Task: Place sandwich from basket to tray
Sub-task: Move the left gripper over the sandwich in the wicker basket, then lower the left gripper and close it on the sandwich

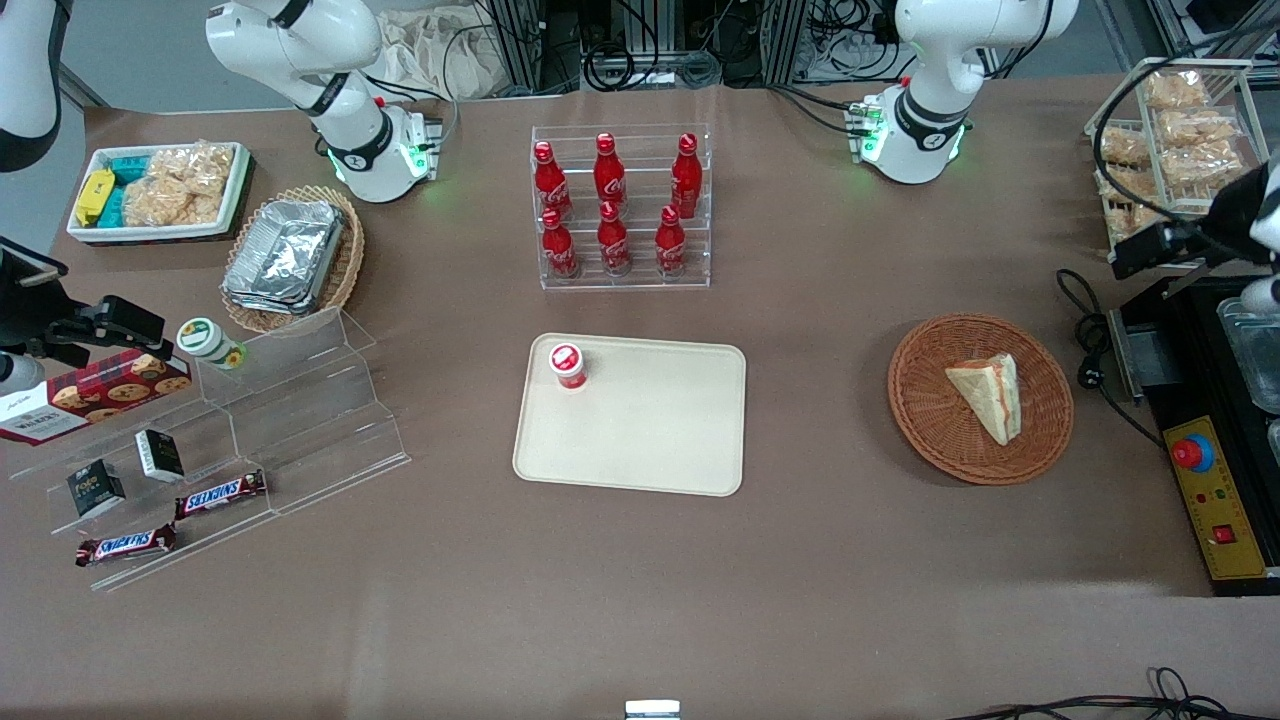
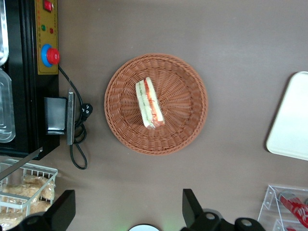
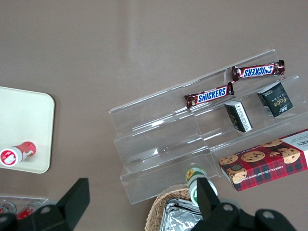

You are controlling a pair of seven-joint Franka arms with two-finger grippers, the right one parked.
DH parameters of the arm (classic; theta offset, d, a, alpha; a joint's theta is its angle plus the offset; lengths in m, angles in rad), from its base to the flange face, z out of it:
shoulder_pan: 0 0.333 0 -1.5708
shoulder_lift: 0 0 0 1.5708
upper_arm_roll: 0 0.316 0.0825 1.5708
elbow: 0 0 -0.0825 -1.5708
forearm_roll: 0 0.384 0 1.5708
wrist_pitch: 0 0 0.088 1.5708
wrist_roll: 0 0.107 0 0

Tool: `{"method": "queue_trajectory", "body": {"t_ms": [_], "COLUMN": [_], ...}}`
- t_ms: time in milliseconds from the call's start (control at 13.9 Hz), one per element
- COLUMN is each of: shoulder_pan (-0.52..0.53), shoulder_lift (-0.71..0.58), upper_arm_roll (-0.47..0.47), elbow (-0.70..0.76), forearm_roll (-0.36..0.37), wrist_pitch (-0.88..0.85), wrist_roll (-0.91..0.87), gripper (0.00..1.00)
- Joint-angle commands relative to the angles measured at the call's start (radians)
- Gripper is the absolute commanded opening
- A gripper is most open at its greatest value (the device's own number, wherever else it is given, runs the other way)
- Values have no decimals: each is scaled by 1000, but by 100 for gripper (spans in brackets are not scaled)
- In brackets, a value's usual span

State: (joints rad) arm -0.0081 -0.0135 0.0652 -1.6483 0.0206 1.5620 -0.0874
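Sandwich (image 2: 149,103) lies in basket (image 2: 187,125); tool (image 2: 126,207) spread wide above, fingertips in view.

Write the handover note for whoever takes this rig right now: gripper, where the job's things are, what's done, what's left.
Gripper: open, holding nothing, high above the table beside the basket, on the side farther from the front camera.
Sandwich: lying in the basket, toward the working arm's end of the table, untouched.
Tray: mid-table, with a small red-capped bottle standing in one corner; the rest of it is bare.
Done: nothing yet.
Left: descend, grasp the sandwich, carry it over and set it on the tray, clear of the bottle.
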Motion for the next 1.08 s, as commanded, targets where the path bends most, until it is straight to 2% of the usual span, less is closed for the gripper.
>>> {"method": "queue_trajectory", "body": {"t_ms": [0, 289, 433, 722, 1010], "shoulder_pan": [48, 46, 45, 46, 36], "shoulder_lift": [67, 121, 162, 213, 283], "upper_arm_roll": [-4, -5, -5, -5, -8], "elbow": [-34, -181, -221, -402, -482], "forearm_roll": [-10, -16, -18, -34, -45], "wrist_pitch": [79, 298, 361, 611, 771], "wrist_roll": [-26, -170, -202, -241, -304], "gripper": [100, 100, 100, 100, 100]}}
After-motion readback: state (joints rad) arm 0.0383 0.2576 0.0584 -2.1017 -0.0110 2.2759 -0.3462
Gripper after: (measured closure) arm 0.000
